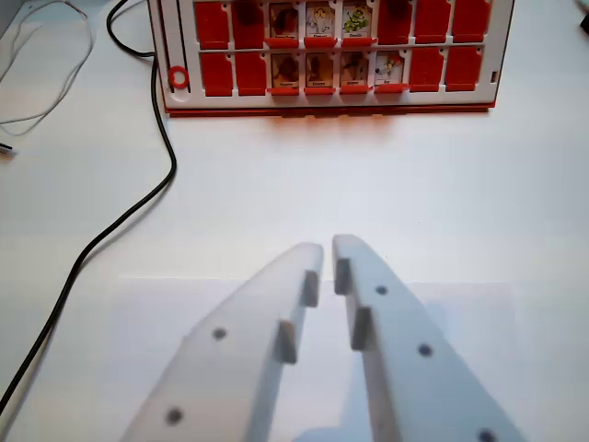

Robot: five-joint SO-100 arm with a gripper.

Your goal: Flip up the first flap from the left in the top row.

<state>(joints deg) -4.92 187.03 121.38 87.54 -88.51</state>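
White gripper (328, 247) low in the wrist view, fingers nearly together with a thin gap, holding nothing, red and white game board (327, 55) well ahead on the white table (368, 184), flaps partly cropped, perhaps some raised showing pictures, black cable (138, 207) at left

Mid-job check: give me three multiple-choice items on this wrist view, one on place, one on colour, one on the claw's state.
1. Where is the red-and-white flap game board?
A. At the top
B. Under the claw
C. At the bottom left

2. What colour is the thin cable on the white table?
A. Red
B. Black
C. Yellow

3. How is the white plastic claw?
A. Gripping a flap
B. Spread wide
C. Nearly closed, empty

Answers: 1 A, the board fills the top edge. 2 B, it runs dark down the wrist view's left. 3 C, tips almost meet over bare table.
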